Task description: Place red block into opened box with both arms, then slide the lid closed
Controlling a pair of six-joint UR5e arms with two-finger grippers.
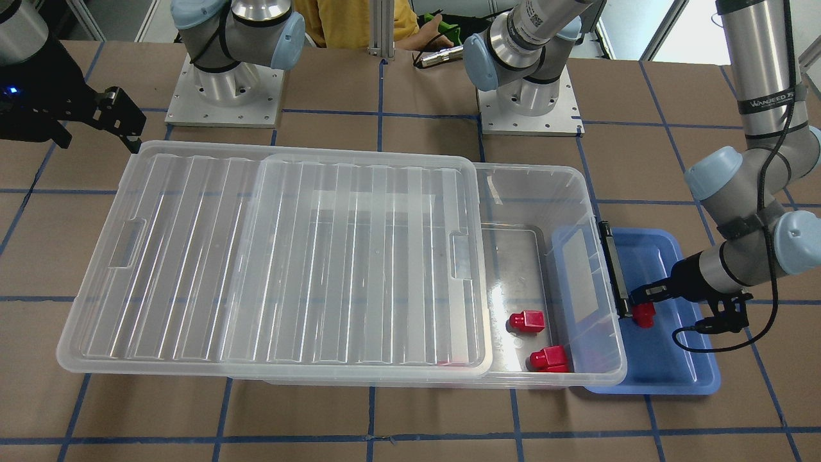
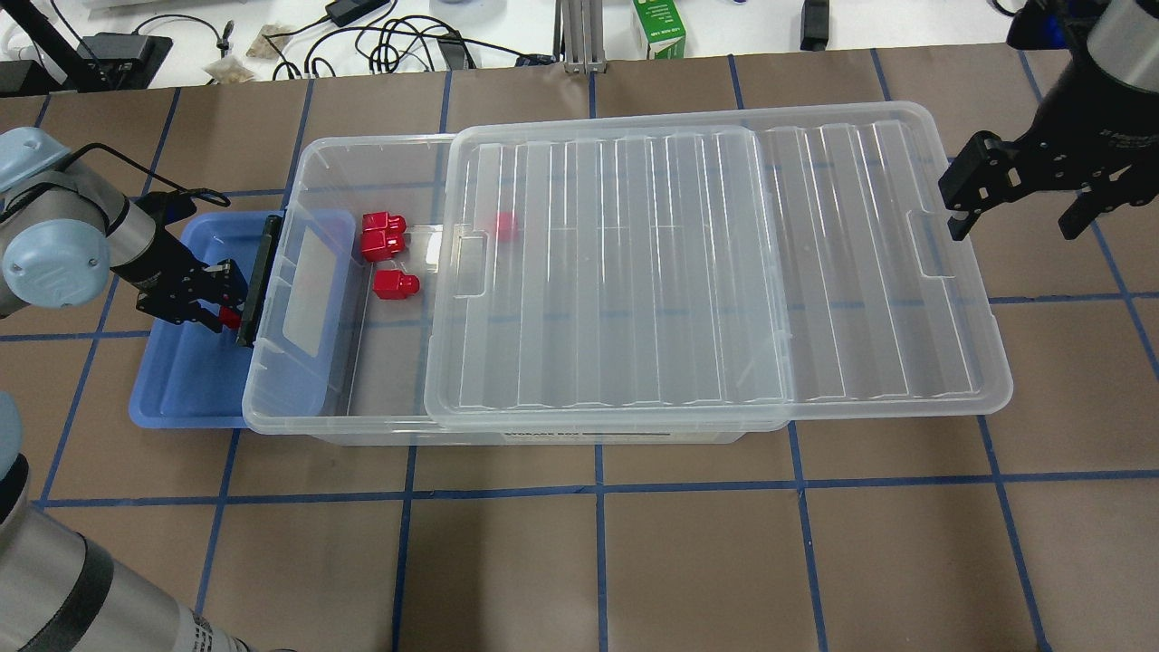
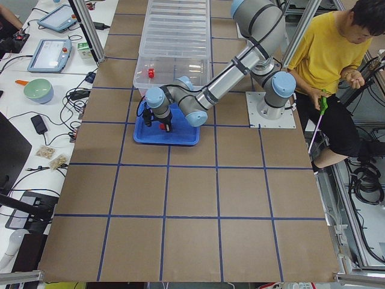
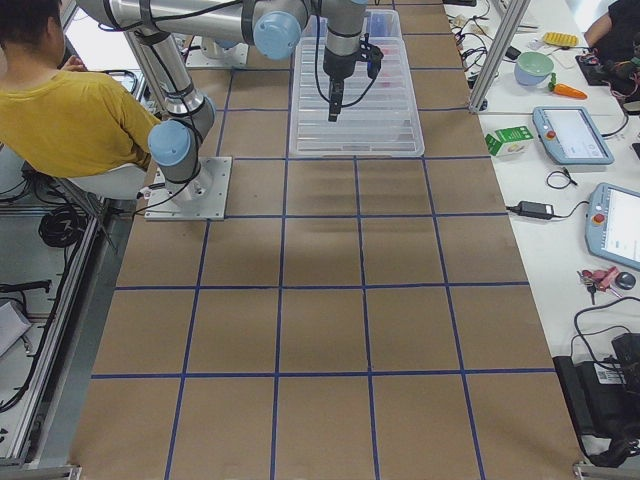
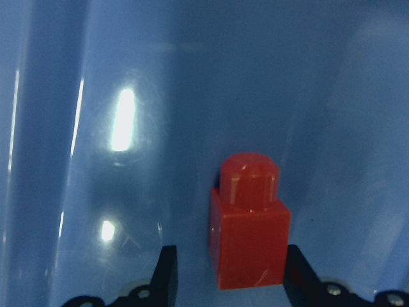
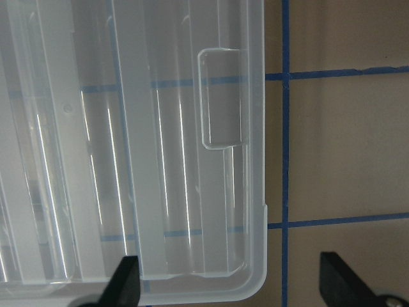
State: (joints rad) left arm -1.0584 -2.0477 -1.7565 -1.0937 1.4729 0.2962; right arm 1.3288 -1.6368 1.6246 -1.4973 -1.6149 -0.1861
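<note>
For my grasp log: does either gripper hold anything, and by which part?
Nothing is held. The left gripper is open around the red block in the tray, a gap on one side. The right gripper is open over the lid.

Tubes: I see brushed silver metal on the left arm (image 1: 757,58) and the right arm (image 1: 253,19).
Joint caps (image 1: 709,173): pale blue and rounded, with black rings where they meet the silver.
Base plates (image 1: 224,106): square, silver-grey.
Marking: a black band (image 1: 770,102) with white lettering on the left arm; I can't read all of it.
Cable (image 1: 705,350): thin and black, strapped along the left arm.
Grippers: the left gripper (image 2: 225,296) and the right gripper (image 2: 1014,222) are black and two-fingered. I spot a blue light (image 1: 9,90) on the right one.
Screws (image 5: 329,289): small pale round heads on the left fingers.
</note>
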